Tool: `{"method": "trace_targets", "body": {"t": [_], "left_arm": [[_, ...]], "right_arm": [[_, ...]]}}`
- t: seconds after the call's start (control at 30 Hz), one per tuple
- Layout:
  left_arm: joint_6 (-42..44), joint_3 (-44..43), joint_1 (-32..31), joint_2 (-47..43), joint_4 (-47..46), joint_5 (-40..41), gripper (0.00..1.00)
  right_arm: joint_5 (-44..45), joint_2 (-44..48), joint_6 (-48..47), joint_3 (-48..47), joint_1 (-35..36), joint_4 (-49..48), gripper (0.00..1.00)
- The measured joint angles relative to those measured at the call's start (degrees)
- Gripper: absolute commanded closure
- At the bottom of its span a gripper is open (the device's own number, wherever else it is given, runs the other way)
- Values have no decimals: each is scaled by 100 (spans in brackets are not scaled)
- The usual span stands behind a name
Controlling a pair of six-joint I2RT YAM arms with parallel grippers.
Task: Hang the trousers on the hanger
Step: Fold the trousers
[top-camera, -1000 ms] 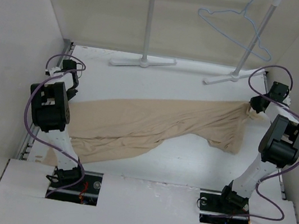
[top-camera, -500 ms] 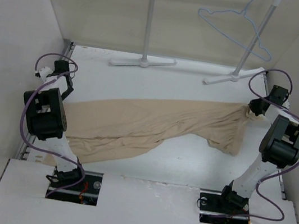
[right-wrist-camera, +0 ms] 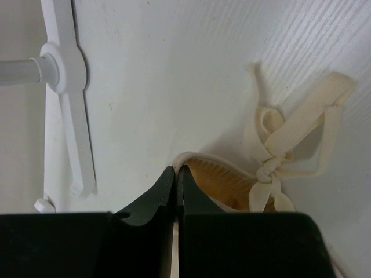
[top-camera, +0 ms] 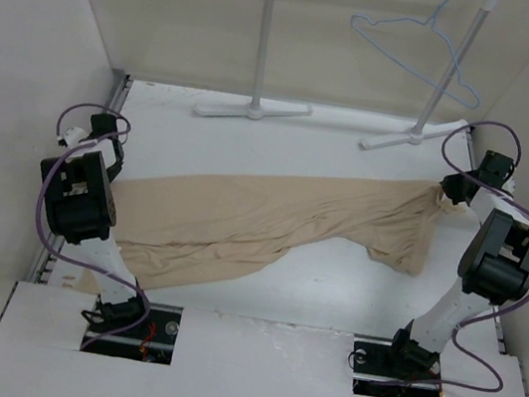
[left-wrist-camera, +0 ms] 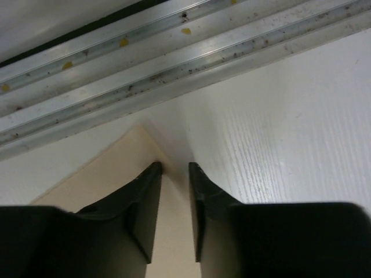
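Observation:
The beige trousers [top-camera: 271, 220] lie flat across the table, legs to the left, waist to the right. My left gripper [top-camera: 112, 162] is low at the left leg's end. In the left wrist view its jaws [left-wrist-camera: 174, 168] stand a little apart astride a corner of the fabric [left-wrist-camera: 104, 179], not pinching it. My right gripper [top-camera: 449, 195] is shut on the waistband edge [right-wrist-camera: 223, 179] at the far right; its fingers [right-wrist-camera: 175, 169] meet on the hem, beside the cream drawstring knot [right-wrist-camera: 272, 168]. The light-blue wire hanger [top-camera: 419, 47] hangs from the rack's top rail at the back right.
The white garment rack stands at the back on two flat feet [top-camera: 254, 108] [top-camera: 410, 139]; one foot shows in the right wrist view [right-wrist-camera: 72, 98]. An aluminium rail [left-wrist-camera: 174, 63] runs along the table's left edge just beyond my left gripper. White walls close in both sides.
My left arm has moved a little to the left, still low at the trouser leg's outer corner by the rail. The right arm and the trousers have hardly moved.

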State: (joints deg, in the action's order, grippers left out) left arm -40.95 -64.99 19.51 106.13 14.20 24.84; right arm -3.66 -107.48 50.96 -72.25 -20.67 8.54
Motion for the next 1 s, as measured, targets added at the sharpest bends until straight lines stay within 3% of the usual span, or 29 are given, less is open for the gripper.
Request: {"method": "trace_targets", "body": {"t": [0.17,0.37,0.63,0.77,1.0], "left_arm": [[-15,190,131,-85,-251,-7,98],[-52,503,188,-275,-610,-81,100],[-48,310,284,-260,-352,-356,100],[-50,-529,247,162,46,-387,100],[-37,-3056,-11,1497,310,-413,100]], "right_arm": [[-90,177,96,109,-37,-2,97],[-136,267,186,120,-114,-4,97],[-153,264,236,79,-109,9,97],[-153,127,291,-240,-107,22,97],[-133,-350,372,-887,-68,0,98]]}}
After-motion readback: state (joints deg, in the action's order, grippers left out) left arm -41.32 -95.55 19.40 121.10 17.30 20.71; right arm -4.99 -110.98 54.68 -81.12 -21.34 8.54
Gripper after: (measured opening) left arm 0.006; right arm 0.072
